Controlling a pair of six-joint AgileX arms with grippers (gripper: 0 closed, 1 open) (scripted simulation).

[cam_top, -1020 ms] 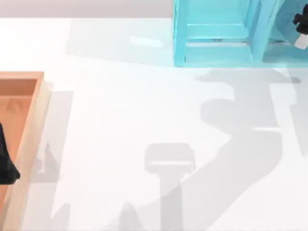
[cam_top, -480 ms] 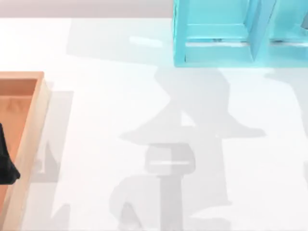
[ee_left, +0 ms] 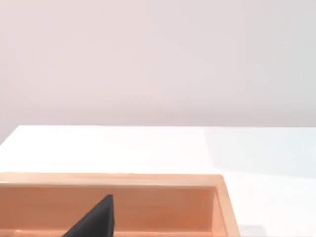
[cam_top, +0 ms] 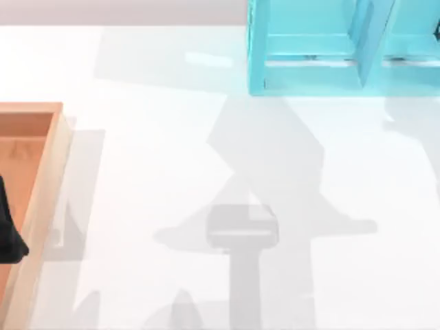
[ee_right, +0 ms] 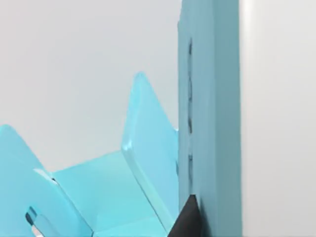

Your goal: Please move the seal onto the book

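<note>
Left gripper (cam_top: 8, 234) over the wooden tray (cam_top: 41, 179); right wrist faces the blue shelf (ee_right: 207, 113); jaws' state cannot be told.

Bright, even light w/ no dark spots. Soft grey shadows lie across the white table (cam_top: 151, 172), mid and right in the top view, edges fuzzy. Faint glare streak near the blue shelf (cam_top: 309, 48). Wooden tray (cam_top: 41, 179) casts a pale shadow to its right. Everything slightly soft.
</note>
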